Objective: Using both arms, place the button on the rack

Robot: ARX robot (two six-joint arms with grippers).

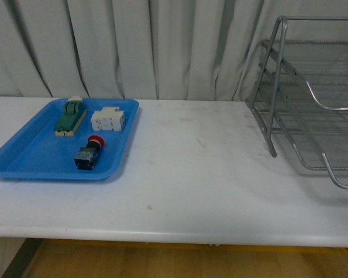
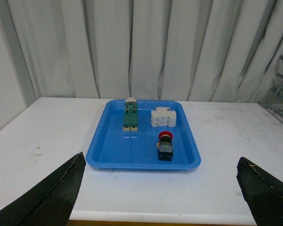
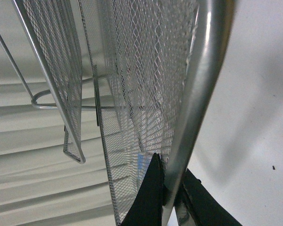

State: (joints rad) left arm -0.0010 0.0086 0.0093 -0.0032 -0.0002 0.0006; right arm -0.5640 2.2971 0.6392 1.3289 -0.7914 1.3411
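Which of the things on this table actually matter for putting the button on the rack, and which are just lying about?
For the job: button, lying in the blue tray; wire rack; open left gripper; right gripper, closed on the rack's frame.
Just lying about: green-topped switch block; white block.

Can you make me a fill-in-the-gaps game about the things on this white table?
1. The small push-button switch with the round red cap lies in a flat ____ plastic tray.
2. Counting the button, the tray holds ____ things.
3. In the front view, the silver wire-mesh rack stands far to the ____ of the tray.

Missing words: blue; three; right
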